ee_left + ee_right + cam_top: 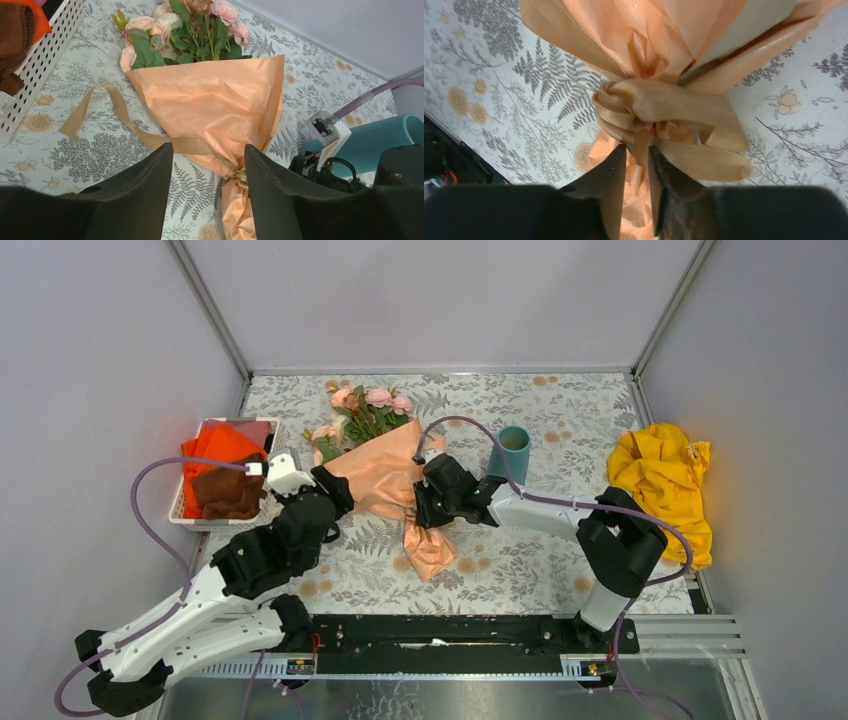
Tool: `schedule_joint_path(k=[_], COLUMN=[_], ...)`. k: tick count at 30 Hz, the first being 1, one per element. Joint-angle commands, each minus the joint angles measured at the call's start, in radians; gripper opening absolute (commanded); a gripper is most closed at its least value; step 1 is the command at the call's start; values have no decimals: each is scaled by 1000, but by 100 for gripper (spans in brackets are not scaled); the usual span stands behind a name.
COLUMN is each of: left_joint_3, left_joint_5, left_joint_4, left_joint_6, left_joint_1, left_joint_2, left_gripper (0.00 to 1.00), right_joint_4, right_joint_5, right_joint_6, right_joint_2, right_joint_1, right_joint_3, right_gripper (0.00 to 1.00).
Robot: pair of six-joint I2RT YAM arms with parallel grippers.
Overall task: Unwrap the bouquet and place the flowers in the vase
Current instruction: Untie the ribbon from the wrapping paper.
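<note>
Right now the bouquet (385,475) lies flat mid-table (560,400), still wrapped and tied, its roses (365,400) pointing at the far wall and the twisted paper tail toward the arms. The teal vase (513,448) stands upright just beyond the right arm's wrist, empty as far as the top view shows.

The right gripper (636,150) sits at the ribbon knot (659,107). Its fingers (611,170) are drawn close, with a fold of tan ribbon in the narrow gap. Whether they truly bite it, I cannot tell. The left gripper (207,150) hovers over the wrap's left edge with its fingers (145,185) partly open and holding nothing. The loose ribbon tail (115,107) runs across the table and under that gap.

The main risk, as I judge it, is the choice of strand. If the right fingers catch the knot's body or a loop instead of a free end, a pull would cinch the tie tighter. Nothing pins the bouquet either, so a tug could drag the whole bundle toward the vase and tip it. A grip that also catches the kraft paper (215,95) could tear the wrap or bend the stems inside. If the left fingers came down too far forward, they could trap the ribbon tail and fight the pull.
</note>
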Motion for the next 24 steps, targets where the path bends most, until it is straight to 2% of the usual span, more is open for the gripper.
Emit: schedule_joint_path(k=[1,2,8,16,24], left_joint_3=[-22,-24,-57,-89,-131], left_joint_5=[-4,1,26,78,191], left_joint_4=[-3,-3,17,89,225], left_joint_6=[-45,-49,-60,-49,8], left_joint_1=[-4,-4,-4,-5,-4], left_joint_2=[13,16,32,78,180], left_gripper=[62,62,62,62,62], right_joint_4=[21,16,-14,-83,-167], right_joint_5=[-8,-1,53,207,491], right_joint_6=[-28,-30,-61,-125,-227], right_joint_2=[34,36,-23,-132,-181], right_joint_1=[8,8,8,8,6], right_joint_3=[80,92,120,148,227], right_gripper=[21,16,0,0,0])
